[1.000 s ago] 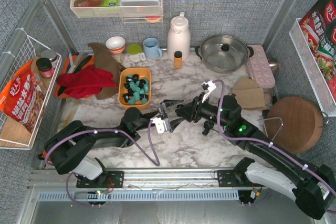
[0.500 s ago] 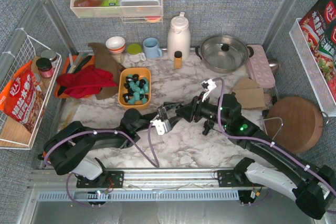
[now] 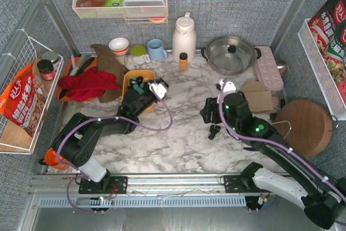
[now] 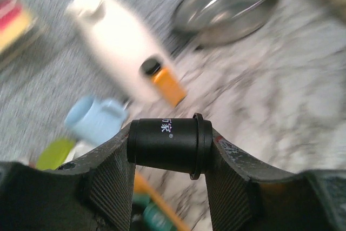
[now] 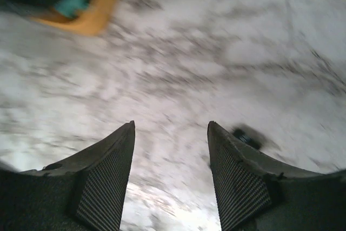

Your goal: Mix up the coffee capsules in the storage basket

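At the bench (image 3: 184, 128), we count one storage basket (image 3: 126, 82), at least two black coffee capsules (image 4: 167, 143) (the others, in the basket, are too hidden to tally), one white jug (image 3: 184, 39), one blue mug (image 3: 157, 50), one bowl (image 3: 119, 44), one small orange bottle (image 3: 183, 61), one lidded steel pot (image 3: 231, 55), one round wooden board (image 3: 303, 128), one red cloth (image 3: 86, 86) and two wire baskets (image 3: 54, 93) (image 3: 316, 68).

The black coffee capsule (image 4: 168, 145) in the left gripper carries small white print on its side: two Chinese characters, seemingly 万家, followed by a ® sign. The red snack bag (image 3: 21, 104) on the left and the red packets (image 3: 330, 25) on the right bear bold white Chinese characters that cannot be made out in the overhead view.
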